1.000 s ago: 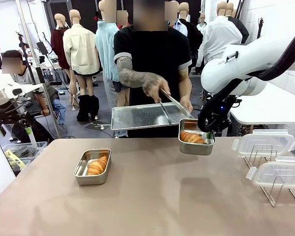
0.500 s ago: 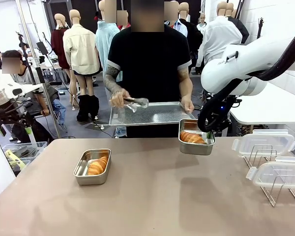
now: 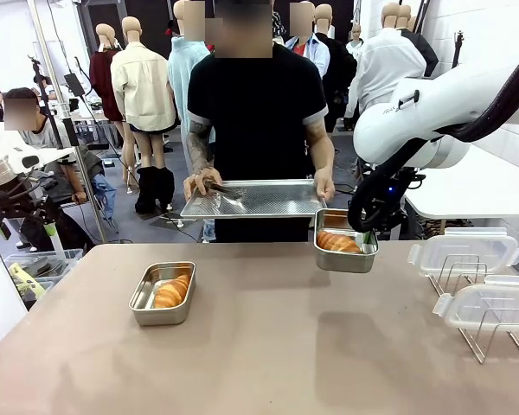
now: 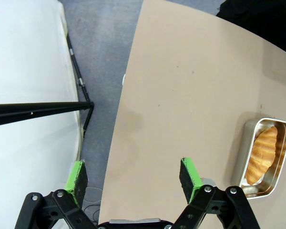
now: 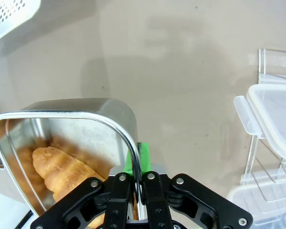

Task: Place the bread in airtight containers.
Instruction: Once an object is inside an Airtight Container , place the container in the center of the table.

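Observation:
One croissant lies in a steel container resting on the table's left half; the left wrist view shows that container and croissant at its right edge. A second container with a croissant inside hangs above the table's far right part. My right gripper is shut on its rim; the right wrist view shows the fingers pinching the wall, the croissant inside. My left gripper is open, above the table's left edge.
A person across the table holds a perforated metal tray with tongs on it, just behind the raised tin. Two clear lids stand in a wire rack at the right edge.
The person has lowered the tongs onto the tray and drawn the tray back and left. Both arms and the raised tin have stayed still.

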Controlling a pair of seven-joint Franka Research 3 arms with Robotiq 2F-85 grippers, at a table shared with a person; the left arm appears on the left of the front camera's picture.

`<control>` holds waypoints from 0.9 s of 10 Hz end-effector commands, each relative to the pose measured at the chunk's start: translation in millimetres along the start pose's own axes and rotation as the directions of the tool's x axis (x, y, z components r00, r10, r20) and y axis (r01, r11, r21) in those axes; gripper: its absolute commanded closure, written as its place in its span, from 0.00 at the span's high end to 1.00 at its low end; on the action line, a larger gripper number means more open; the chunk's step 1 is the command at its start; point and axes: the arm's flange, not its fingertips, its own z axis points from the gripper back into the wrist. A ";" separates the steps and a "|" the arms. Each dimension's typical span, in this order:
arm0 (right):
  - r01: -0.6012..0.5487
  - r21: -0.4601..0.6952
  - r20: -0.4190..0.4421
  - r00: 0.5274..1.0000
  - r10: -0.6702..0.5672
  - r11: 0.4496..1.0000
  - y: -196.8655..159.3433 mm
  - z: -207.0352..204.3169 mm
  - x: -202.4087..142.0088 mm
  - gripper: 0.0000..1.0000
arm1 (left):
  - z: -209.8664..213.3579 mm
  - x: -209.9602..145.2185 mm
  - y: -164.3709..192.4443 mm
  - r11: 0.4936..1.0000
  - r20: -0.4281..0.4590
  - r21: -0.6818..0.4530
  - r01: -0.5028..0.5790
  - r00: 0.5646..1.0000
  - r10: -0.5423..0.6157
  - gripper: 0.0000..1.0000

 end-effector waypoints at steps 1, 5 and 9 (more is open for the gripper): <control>-0.012 0.003 0.002 1.000 0.012 1.000 -0.4 1.6 -0.9 0.00 | 1.9 -2.8 0.0 1.000 0.002 0.009 -0.001 1.000 0.001 1.00; -0.012 0.003 0.002 1.000 0.012 1.000 -0.4 1.6 -0.9 0.00 | 1.9 -2.8 0.0 1.000 0.002 0.009 -0.001 1.000 0.001 1.00; -0.012 0.003 0.002 1.000 0.012 1.000 -0.4 1.6 -0.9 0.00 | 1.9 -2.8 0.0 1.000 0.002 0.009 -0.001 1.000 0.001 1.00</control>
